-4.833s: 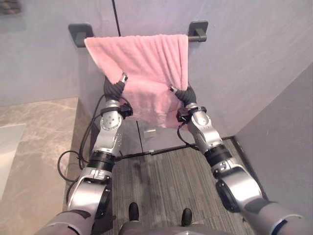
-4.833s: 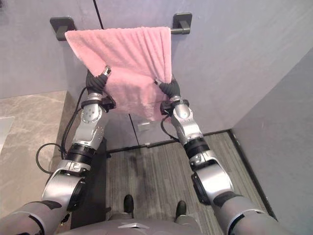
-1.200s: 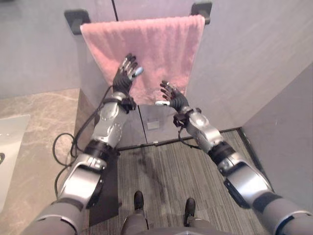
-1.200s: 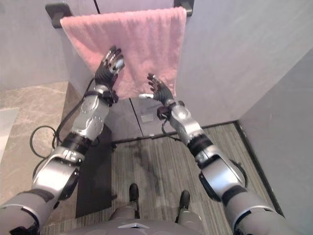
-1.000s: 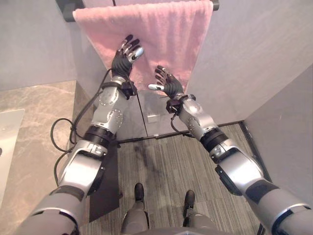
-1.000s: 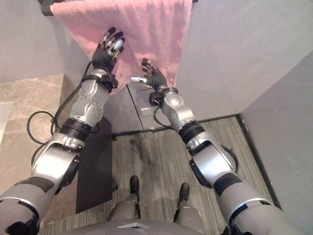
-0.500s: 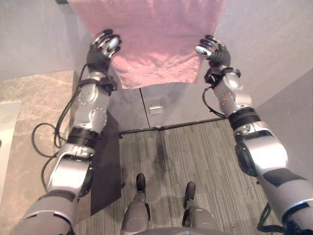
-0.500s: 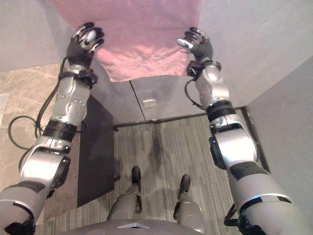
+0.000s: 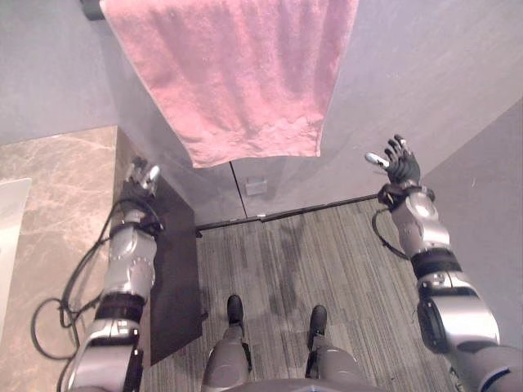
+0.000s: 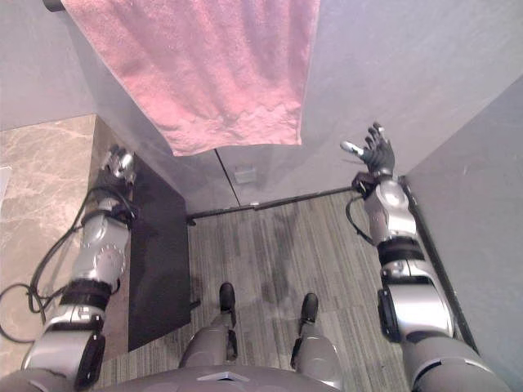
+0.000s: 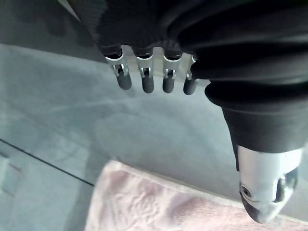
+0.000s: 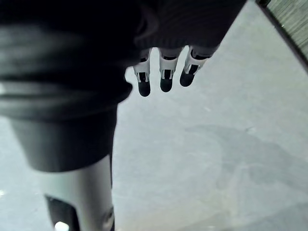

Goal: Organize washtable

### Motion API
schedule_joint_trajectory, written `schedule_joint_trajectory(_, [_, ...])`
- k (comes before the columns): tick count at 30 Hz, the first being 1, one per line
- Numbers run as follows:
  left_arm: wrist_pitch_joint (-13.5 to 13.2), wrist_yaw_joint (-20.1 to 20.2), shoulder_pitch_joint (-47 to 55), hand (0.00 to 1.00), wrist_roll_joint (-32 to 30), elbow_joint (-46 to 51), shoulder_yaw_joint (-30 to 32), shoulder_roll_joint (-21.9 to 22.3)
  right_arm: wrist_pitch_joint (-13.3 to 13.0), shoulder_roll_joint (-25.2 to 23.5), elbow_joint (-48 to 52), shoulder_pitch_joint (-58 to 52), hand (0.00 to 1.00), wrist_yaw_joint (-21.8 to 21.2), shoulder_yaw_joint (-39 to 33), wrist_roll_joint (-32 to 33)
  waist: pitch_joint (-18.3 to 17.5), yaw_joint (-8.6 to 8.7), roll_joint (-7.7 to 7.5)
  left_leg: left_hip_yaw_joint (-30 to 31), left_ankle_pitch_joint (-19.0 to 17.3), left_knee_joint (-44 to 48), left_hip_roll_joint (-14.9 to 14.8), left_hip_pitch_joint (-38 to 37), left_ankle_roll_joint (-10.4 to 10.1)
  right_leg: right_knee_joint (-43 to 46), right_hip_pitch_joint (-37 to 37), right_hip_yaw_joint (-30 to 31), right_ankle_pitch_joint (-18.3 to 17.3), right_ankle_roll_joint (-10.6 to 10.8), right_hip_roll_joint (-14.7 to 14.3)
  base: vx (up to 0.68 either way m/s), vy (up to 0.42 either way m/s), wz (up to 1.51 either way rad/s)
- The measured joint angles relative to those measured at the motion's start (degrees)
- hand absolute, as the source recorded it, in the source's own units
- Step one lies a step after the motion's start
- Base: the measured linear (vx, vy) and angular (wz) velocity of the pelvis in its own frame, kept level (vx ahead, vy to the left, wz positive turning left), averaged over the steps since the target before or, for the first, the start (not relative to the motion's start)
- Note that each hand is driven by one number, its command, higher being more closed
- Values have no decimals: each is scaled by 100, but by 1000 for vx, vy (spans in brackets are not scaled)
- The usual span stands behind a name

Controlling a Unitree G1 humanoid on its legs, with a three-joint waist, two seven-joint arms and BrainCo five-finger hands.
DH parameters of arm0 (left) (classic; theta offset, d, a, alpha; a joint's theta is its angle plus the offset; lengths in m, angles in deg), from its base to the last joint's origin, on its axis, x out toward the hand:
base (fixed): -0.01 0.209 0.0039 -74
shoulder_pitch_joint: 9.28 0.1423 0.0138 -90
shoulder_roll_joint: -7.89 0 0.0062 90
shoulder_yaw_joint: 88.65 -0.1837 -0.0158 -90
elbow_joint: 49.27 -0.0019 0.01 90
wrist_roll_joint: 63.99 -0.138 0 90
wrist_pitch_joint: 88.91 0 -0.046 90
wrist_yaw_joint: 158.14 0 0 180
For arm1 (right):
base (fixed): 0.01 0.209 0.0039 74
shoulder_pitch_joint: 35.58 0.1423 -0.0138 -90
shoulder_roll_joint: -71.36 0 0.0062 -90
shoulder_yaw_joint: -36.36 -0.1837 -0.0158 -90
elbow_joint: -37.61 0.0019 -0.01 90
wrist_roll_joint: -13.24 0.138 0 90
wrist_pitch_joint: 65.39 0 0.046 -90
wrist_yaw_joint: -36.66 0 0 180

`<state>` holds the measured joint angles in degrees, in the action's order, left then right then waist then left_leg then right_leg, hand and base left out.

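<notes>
In the head views the pink towel [image 9: 237,73] hangs over its rail [image 9: 90,8] at twelve o'clock, with both hands well clear of it. Its hem runs slanted, so I reckon the drape is uneven and the longer side could drag it off the rail. A hand swinging up carelessly might also snag that hem. The left hand [image 9: 140,175] sits at nine o'clock beside the marble washtable [image 9: 49,188], released. The right hand [image 10: 377,155] is raised at three o'clock, fingers spread, holding nothing.

In the left wrist view the fingers [image 11: 147,84] point straight out, and the towel's hem lies beyond them, untouched.

In the right wrist view the fingers [image 12: 166,79] are straight before the bare grey wall [image 12: 216,159]
</notes>
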<state>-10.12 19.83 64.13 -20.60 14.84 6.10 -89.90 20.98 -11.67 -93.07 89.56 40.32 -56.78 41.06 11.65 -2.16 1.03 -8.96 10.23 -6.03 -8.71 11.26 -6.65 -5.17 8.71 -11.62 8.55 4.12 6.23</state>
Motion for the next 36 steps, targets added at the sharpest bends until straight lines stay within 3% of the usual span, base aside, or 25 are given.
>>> schedule_joint_trajectory(7, [204,299,996,0,-239,77,-57,608,7,-445,320,-1287,0,-133,-209,-257,-124,19,125,-4,-69,3,45,-89,17,1,-105,-24,-107,77,33,45,-1,2])
schedule_joint_trajectory(13, [246,469,1576,0,-466,56,-209,979,-17,-885,718,-2272,0,-231,-452,-281,-341,105,112,-15,-152,10,48,-344,21,1,-338,-17,-178,116,34,79,-27,-2])
schedule_joint_trajectory(18, [315,544,1736,0,-1129,-760,-299,1380,-21,-1352,636,-3014,0,-305,-569,-524,-391,177,77,-100,-246,44,41,-555,9,1,-497,31,-211,119,31,48,-15,-8])
schedule_joint_trajectory(24, [424,490,1920,0,-2415,-2639,-114,1658,-65,-1751,-895,-3688,0,-403,-643,-953,-621,199,-35,-218,-385,36,51,-859,-1,1,-719,148,-312,145,40,29,-5,-10])
schedule_joint_trajectory(26, [485,406,2064,0,-2893,-3407,252,1806,-52,-1877,-1706,-3902,0,-428,-1043,-1115,-714,207,-55,-235,-451,13,53,-1025,-10,16,-853,149,-408,168,45,0,0,0])
schedule_joint_trajectory(32, [702,301,2337,0,-3162,-3945,1024,1926,26,-1898,-2523,-4180,0,-425,-2178,-1090,-852,306,-31,-280,-599,4,57,-1371,-32,486,-946,190,-748,147,95,3,5,-4])
schedule_joint_trajectory(36, [707,294,2386,0,-3360,-3931,1115,1925,71,-1890,-2684,-4140,0,-427,-2296,-1112,-752,320,-20,-137,-590,64,54,-1345,-66,1092,-739,117,-1070,105,145,-39,-3,17])
